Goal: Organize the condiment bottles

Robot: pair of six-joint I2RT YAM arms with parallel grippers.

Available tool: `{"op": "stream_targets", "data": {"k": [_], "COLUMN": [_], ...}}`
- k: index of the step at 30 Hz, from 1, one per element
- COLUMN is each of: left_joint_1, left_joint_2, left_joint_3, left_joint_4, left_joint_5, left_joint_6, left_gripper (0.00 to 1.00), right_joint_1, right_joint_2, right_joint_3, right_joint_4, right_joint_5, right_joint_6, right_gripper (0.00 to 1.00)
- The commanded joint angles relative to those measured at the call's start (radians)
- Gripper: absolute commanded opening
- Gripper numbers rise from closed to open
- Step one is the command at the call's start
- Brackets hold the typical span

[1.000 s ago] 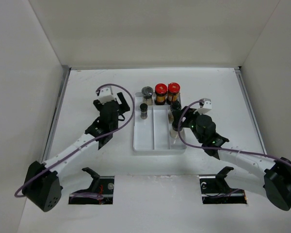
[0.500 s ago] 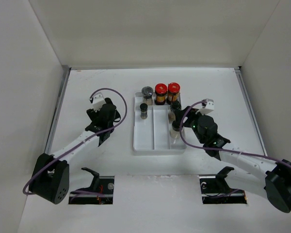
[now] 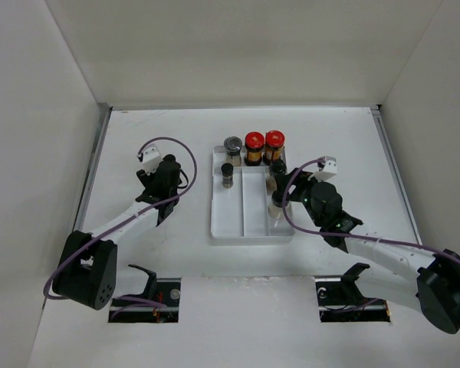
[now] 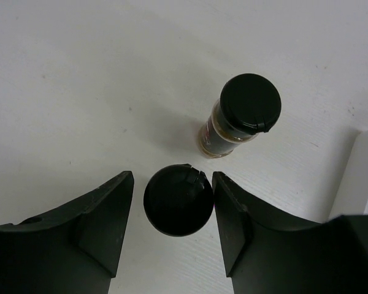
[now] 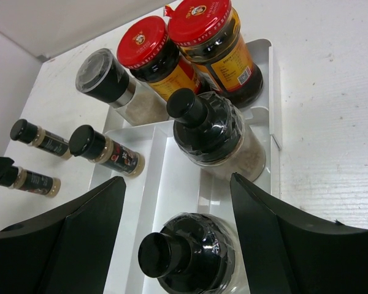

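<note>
**Obs. A:** Left gripper [image 4: 172, 179]?

**Obs. B:** Low over the table [image 4: 80, 73], outside the white tray [image 3: 249, 218]. Fingers stood either side of the first slim jar [image 4: 176, 202], black cap up. One finger looked against the cap, and a sliver of table showed at the other. Could not tell whether it pinched.

**Obs. A:** Neighbours?

**Obs. B:** Second slim jar [image 4: 240, 116], upright, just beyond and apart.

**Obs. A:** Right gripper [image 5: 178, 184]?

**Obs. B:** Spread wide, straddling the near black-topped jar [image 5: 184, 254] in the tray's right compartment. The far black-topped jar [image 5: 211, 131] stood behind it. At the tray's far end were the left red-lidded jar [image 5: 150, 52], the right red-lidded jar [image 5: 208, 30] and the grey-lidded jar [image 5: 104, 76]. Third slim jar [image 5: 104, 150] was in the left compartment.
</note>
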Motion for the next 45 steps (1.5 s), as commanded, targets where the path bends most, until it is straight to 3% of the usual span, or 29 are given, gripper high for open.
{"op": "stream_targets", "data": {"k": [1, 4, 8, 13, 19, 24, 27, 35, 45], "left_joint_1": [0.017, 0.025, 0.026, -0.009, -0.142, -0.265, -0.349, -0.512, -0.509], "left_joint_2": [0.005, 0.007, -0.009, -0.079, -0.2, -0.217, -0.231, -0.047, 0.319], "left_joint_3": [-0.002, -0.01, -0.016, -0.013, 0.077, 0.186, 0.22, 0.349, 0.502], "left_joint_4": [0.068, 0.069, 0.071, 0.056, -0.096, -0.271, -0.294, -0.089, 0.19], "left_joint_5": [0.016, 0.039, 0.059, 0.061, 0.071, 0.119, 0.151, 0.195, 0.219], "left_joint_6": [-0.008, -0.007, -0.01, 0.009, 0.035, 0.069, 0.069, 0.07, 0.147], "left_gripper": [0.52, 0.5, 0.37, 0.29, 0.28, 0.27, 0.27, 0.27, 0.26], "right_joint_1": [-0.006, -0.006, -0.004, -0.001, -0.008, -0.009, -0.006, -0.009, -0.038], "right_joint_2": [-0.004, -0.005, -0.004, -0.002, -0.004, -0.005, -0.005, -0.022, -0.053], "right_joint_3": [0.014, 0.013, 0.014, 0.018, 0.014, 0.013, 0.014, 0.007, -0.021], "right_joint_4": [0.054, 0.052, 0.052, 0.051, 0.052, 0.051, 0.051, 0.051, 0.051], "right_joint_5": [0.007, 0.007, 0.007, 0.008, 0.007, 0.01, 0.013, 0.031, 0.08], "right_joint_6": [0.011, 0.011, 0.009, 0.004, 0.009, 0.011, 0.006, 0.003, 0.017], "right_gripper": [0.76, 0.76, 0.76, 0.76, 0.76, 0.76, 0.76, 0.75, 0.75]}}
